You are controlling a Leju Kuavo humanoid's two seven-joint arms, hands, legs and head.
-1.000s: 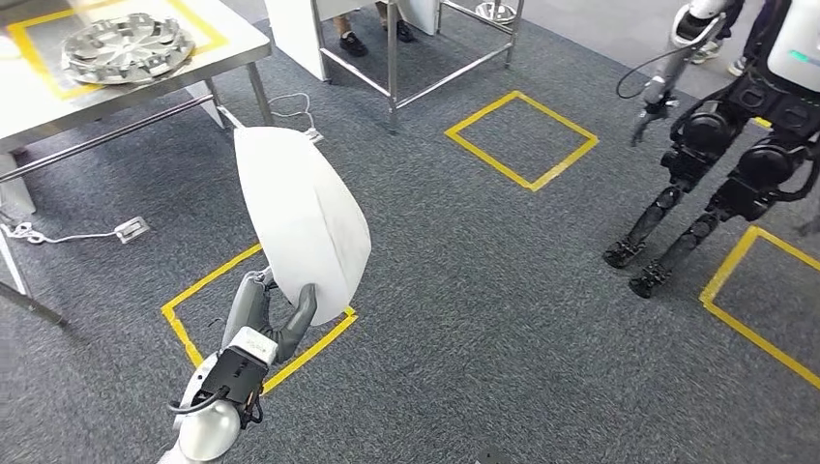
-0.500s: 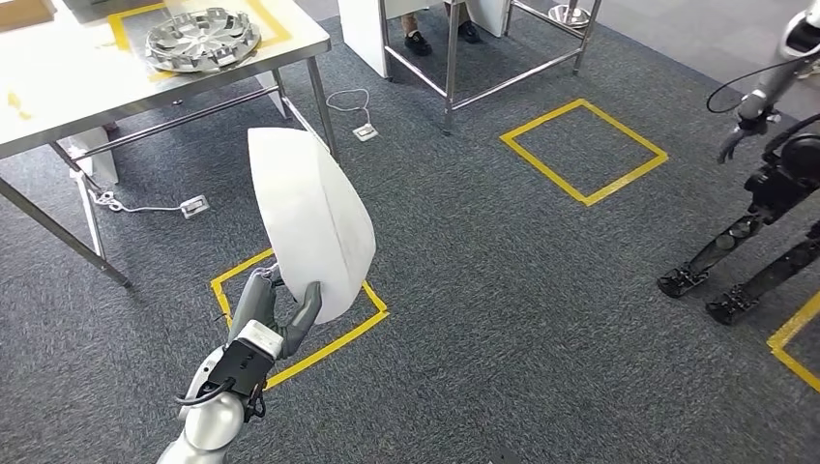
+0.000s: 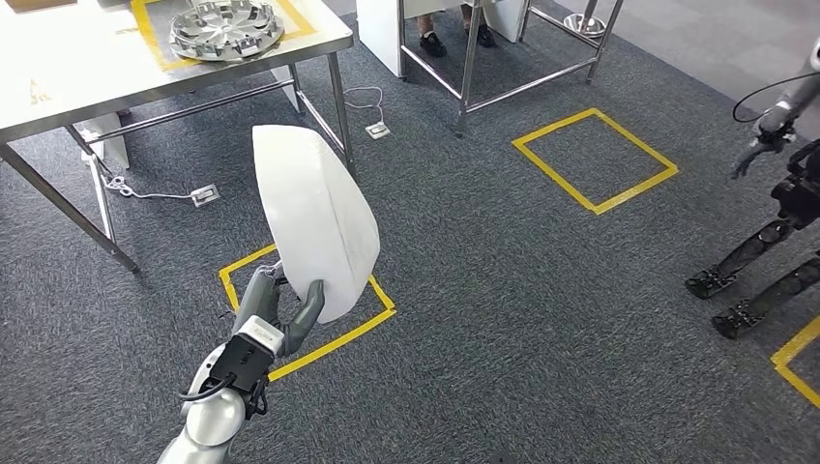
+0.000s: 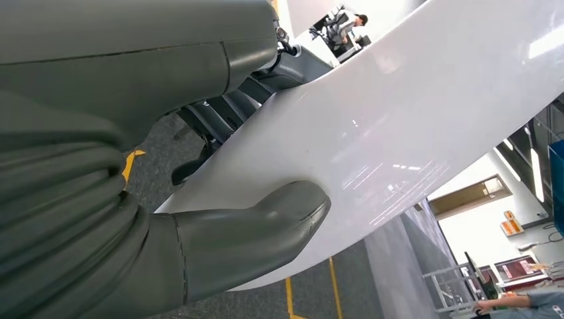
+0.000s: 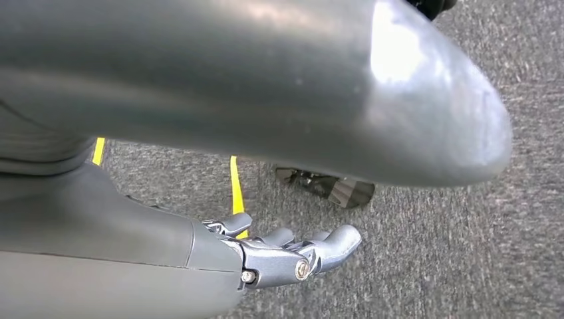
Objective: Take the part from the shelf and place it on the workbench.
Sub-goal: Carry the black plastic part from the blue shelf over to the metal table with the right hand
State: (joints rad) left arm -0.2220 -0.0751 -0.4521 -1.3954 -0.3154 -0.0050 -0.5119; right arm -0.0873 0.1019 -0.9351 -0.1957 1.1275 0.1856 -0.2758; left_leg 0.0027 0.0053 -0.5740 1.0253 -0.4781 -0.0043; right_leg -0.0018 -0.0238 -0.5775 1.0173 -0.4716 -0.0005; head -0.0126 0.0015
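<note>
Your left hand point(image 3: 280, 307) grips the white part point(image 3: 314, 220) by its lower edge: the thumb lies across the near face and the darker fingers point(image 4: 219, 119) press the far face, as the left wrist view shows on the same hand point(image 4: 199, 219) and the glossy curved part point(image 4: 412, 126). The part stands nearly upright above the grey carpet point(image 3: 503, 300), its broad face turned toward the head camera (slightly tilted, top leaning away). It is held in the air, over the yellow tape square point(image 3: 367, 319) on the floor.

The workbench point(image 3: 87, 68) stands well apart from the part, ahead and to the left. A round metal disc point(image 3: 227, 27) lies on it inside a yellow outline.

Your right hand point(image 5: 292, 252) hangs over the carpet with nothing in it; its fingers point(image 5: 336, 242) are loosely extended and apart.

Another robot point(image 3: 774, 222) stands at the right edge of the head view.
</note>
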